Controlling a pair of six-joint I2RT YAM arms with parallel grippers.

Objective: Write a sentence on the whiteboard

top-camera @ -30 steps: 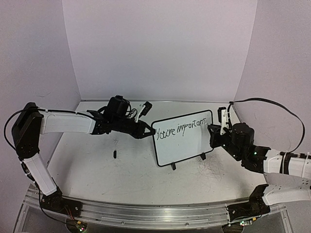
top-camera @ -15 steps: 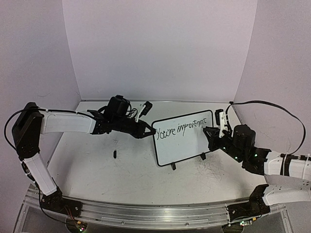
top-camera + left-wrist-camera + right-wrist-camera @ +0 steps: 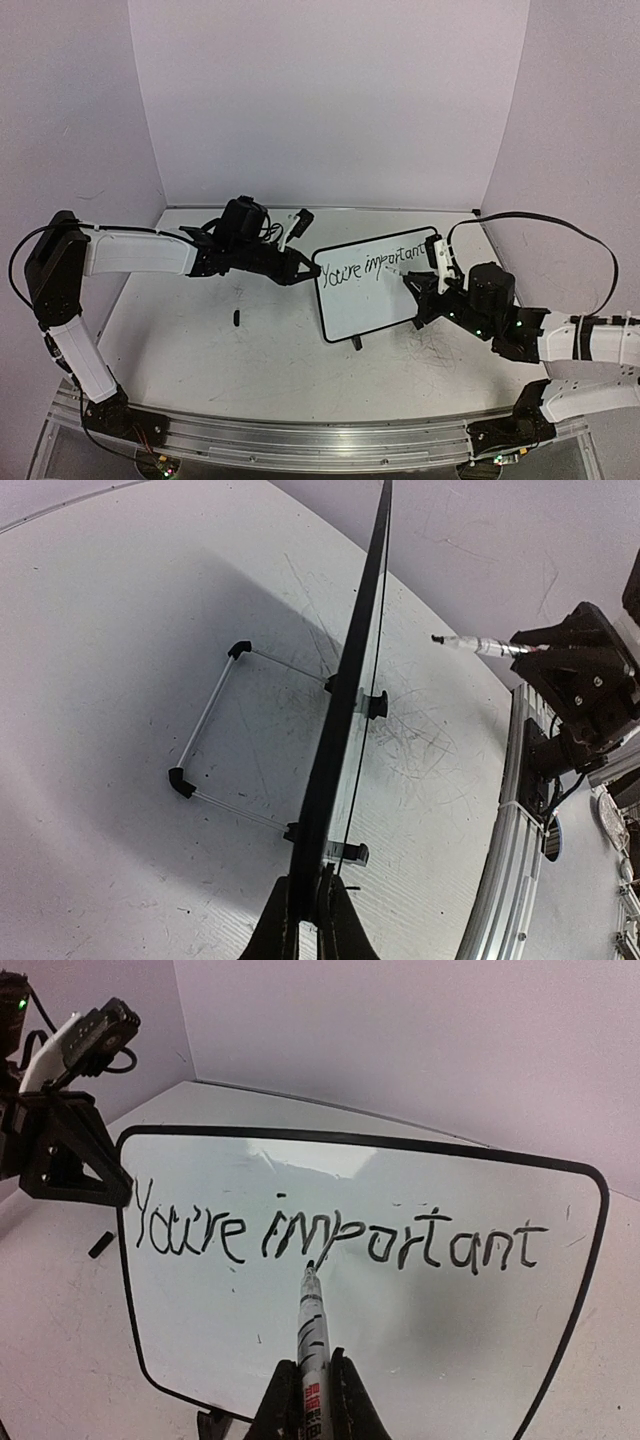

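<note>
The right pincer (image 3: 305, 1405) is closed on a marker (image 3: 311, 1325) (its tip just short of the "m", a gap showing edge-on) before the whiteboard (image 3: 420, 1350), which stands on the tabletop (image 3: 250, 350) on 2 feet (image 3: 356, 343); the left pincer (image 3: 310, 920) clamps its left edge, back wall (image 3: 330, 100) well apart.

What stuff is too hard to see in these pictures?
The small black thing: too small in the top view to name.
The whiteboard's writing: hidden in the left wrist view, the board is edge-on.
The right gripper holding the marker: mostly cut off by the right wrist view's bottom edge.
</note>
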